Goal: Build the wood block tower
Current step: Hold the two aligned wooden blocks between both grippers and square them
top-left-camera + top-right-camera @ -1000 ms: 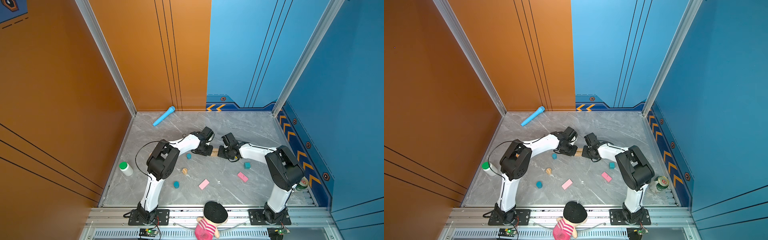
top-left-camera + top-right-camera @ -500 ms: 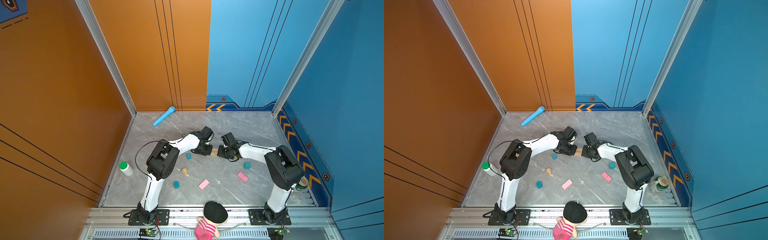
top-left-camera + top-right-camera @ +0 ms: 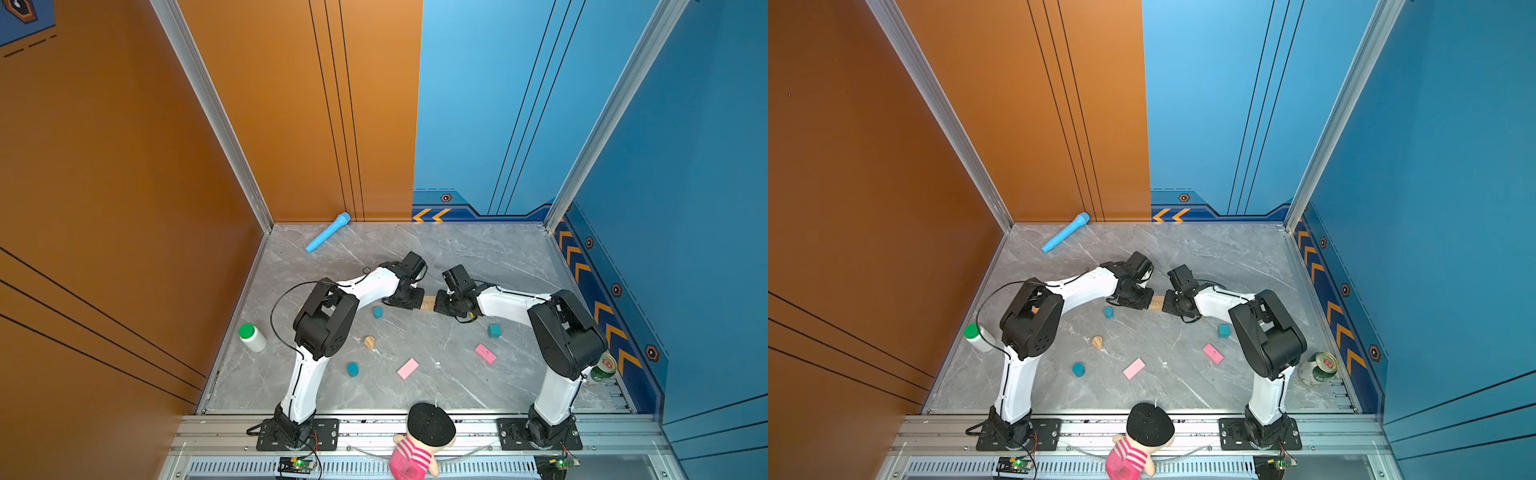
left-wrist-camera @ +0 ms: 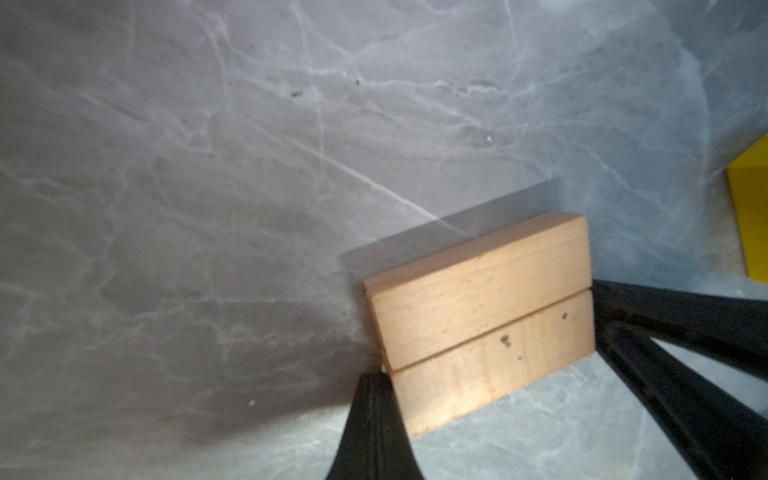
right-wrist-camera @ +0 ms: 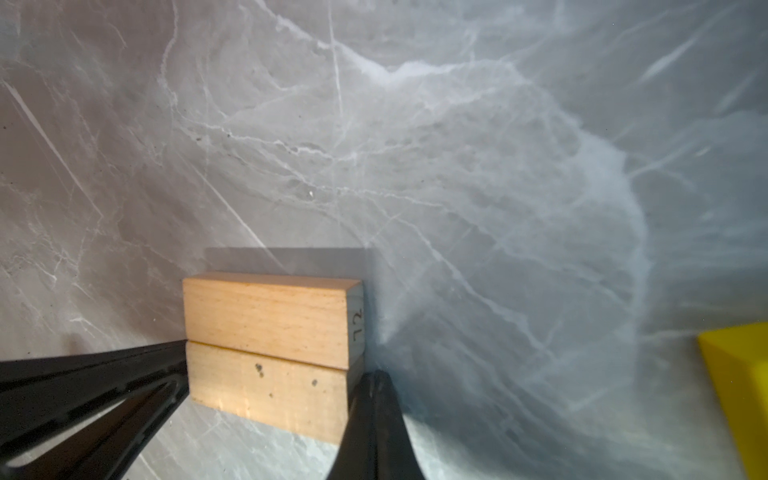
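Two tan bars (image 3: 429, 302) lie flat, side by side, on the grey marble table (image 3: 457, 257), seen in both top views. My left gripper (image 4: 374, 380) is shut, its tip touching one end of the pair (image 4: 482, 316). My right gripper (image 5: 374, 378) is shut too and touches the opposite end (image 5: 270, 345). Neither holds anything. A yellow block (image 5: 739, 395) lies near the bars; the arms hide it from above. Loose wood blocks lie nearer the front: two blue cylinders (image 3: 377, 312) (image 3: 353, 369), a tan cylinder (image 3: 369, 342), two pink bars (image 3: 407, 368) (image 3: 485, 353) and a teal cube (image 3: 494, 331).
A light-blue toy microphone (image 3: 328, 237) lies at the back left. A white bottle with a green cap (image 3: 252, 337) stands by the left wall. A green can (image 3: 602, 368) sits by the right arm's base. A pink-striped doll (image 3: 424, 440) leans on the front rail.
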Robot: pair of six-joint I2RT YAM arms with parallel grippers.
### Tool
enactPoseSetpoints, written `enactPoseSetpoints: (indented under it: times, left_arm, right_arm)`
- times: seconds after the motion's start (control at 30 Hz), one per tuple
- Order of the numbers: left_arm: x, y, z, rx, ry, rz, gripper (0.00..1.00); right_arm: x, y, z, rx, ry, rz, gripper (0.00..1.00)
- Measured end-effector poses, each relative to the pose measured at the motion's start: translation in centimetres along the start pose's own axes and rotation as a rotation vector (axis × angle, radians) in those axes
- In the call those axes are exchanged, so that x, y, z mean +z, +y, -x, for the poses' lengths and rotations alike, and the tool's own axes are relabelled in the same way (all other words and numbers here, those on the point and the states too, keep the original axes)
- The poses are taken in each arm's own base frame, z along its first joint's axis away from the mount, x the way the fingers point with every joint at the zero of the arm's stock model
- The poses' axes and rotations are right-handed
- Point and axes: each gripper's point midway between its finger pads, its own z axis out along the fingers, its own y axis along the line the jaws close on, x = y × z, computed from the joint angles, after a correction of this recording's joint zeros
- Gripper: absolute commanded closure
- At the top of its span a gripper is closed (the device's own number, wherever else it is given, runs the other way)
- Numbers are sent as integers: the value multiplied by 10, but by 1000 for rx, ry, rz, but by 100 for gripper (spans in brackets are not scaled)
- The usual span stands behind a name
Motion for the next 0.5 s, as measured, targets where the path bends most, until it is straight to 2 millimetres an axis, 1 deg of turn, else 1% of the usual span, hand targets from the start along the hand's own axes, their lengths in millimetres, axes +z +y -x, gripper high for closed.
enactPoseSetpoints:
  times: [0.13, 0.2, 0.37, 0.5]
  left_arm:
    - [0, 1, 1, -5, -3, 0, 96]
    - [0, 1, 2, -6, -5, 0, 91]
    - [0, 3, 6, -11, -21, 6, 83]
    - [0, 5, 8, -13, -30, 15, 81]
  right_arm:
    - [0, 1, 0, 0, 1, 2, 100]
    - [0, 1, 0, 0, 0, 2, 100]
    - [0, 1, 0, 0, 1, 2, 100]
    - [0, 1, 0, 0, 0, 2, 100]
